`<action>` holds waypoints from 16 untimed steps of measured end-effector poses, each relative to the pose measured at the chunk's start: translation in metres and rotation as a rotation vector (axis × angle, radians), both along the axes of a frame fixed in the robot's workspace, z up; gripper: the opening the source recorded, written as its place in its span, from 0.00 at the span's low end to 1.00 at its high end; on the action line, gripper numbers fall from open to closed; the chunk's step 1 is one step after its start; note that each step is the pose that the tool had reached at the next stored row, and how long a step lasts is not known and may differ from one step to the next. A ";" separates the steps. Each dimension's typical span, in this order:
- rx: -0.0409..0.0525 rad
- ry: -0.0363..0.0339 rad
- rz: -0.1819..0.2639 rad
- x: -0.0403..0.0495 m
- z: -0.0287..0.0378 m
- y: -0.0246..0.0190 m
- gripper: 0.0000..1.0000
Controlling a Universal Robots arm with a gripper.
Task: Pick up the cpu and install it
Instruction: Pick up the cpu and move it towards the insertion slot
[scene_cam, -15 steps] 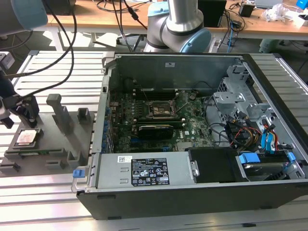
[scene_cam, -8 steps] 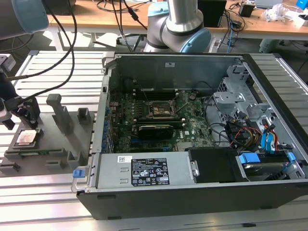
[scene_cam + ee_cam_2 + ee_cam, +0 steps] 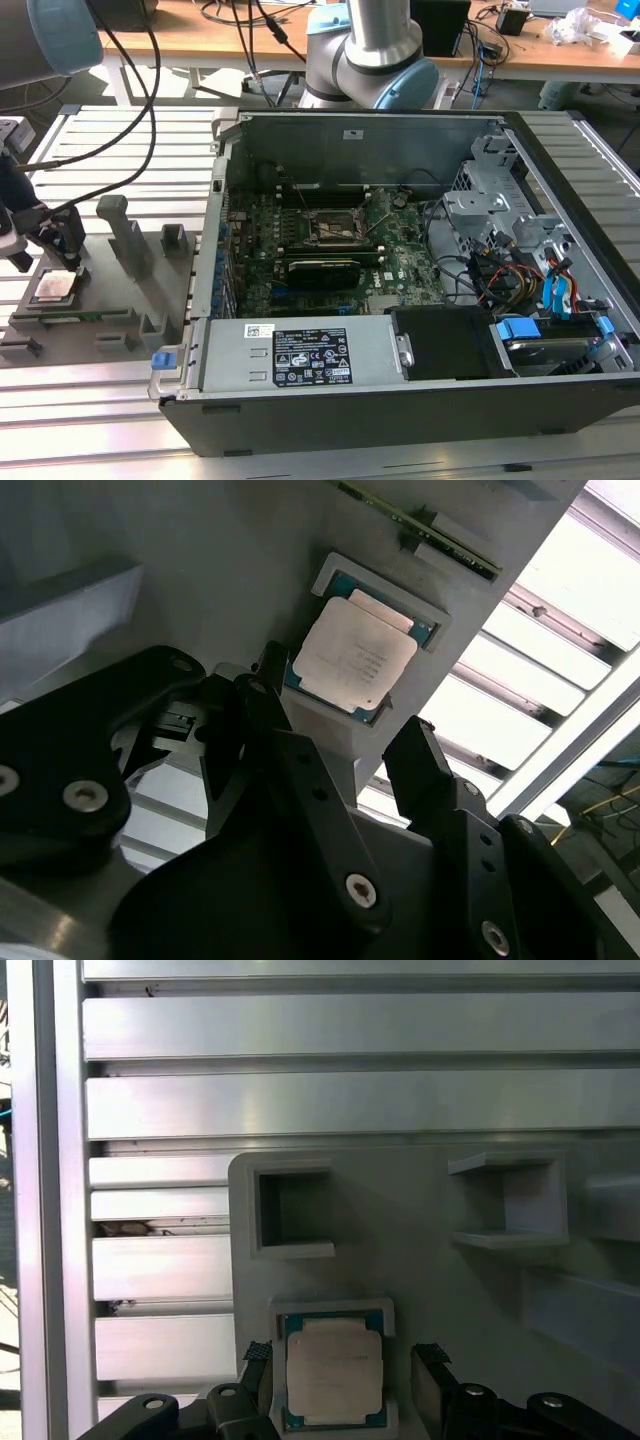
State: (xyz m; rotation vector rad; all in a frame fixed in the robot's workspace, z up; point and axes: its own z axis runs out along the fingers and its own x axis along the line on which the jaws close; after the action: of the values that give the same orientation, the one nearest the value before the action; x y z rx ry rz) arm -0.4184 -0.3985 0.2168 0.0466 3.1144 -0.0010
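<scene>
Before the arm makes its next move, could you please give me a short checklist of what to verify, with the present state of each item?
1. cpu lies flat in the pocket of the grey fixture: ok.
2. Gripper is open: ok.
3. Fingers stand one on each side of the cpu: ok.
4. Fingers are clear of the cpu's edges: ok.
5. Motherboard socket in the computer case is open and empty: cannot tell.

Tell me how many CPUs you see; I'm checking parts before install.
1. The cpu lies in a recess of the grey fixture at the exterior view's left, between the open jaws of the gripper. I cannot tell whether the motherboard socket holds another.
</scene>
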 end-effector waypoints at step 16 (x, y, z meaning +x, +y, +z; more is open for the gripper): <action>-0.0352 -0.0002 0.006 0.0000 -0.0143 -0.0043 0.66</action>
State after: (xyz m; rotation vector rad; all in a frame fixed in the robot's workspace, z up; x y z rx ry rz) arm -0.4183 -0.4027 0.2025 0.0372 3.1133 -0.0557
